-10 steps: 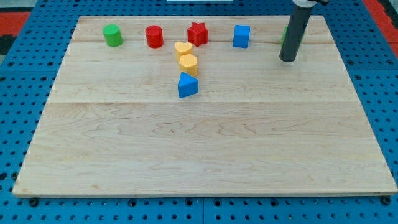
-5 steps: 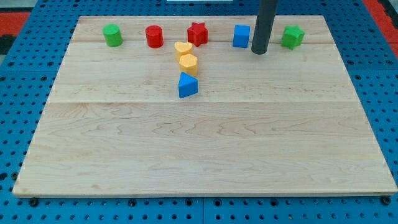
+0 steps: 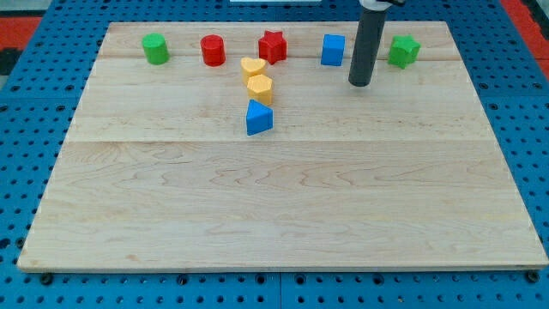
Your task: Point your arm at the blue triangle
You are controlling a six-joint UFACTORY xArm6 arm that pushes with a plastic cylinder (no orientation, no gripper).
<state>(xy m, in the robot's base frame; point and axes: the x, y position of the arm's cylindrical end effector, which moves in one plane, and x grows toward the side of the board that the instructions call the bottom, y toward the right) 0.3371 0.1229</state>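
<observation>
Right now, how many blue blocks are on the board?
2. The blue triangle sits near the middle, below the two yellow blocks; the blue cube is in the top row, just left of my tip.

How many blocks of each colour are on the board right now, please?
Green: 2, a cylinder and a star-like block
Red: 2, a cylinder and a star
Yellow: 2, upper and lower
Blue: 2, a cube and the triangle
Total: 8
</observation>
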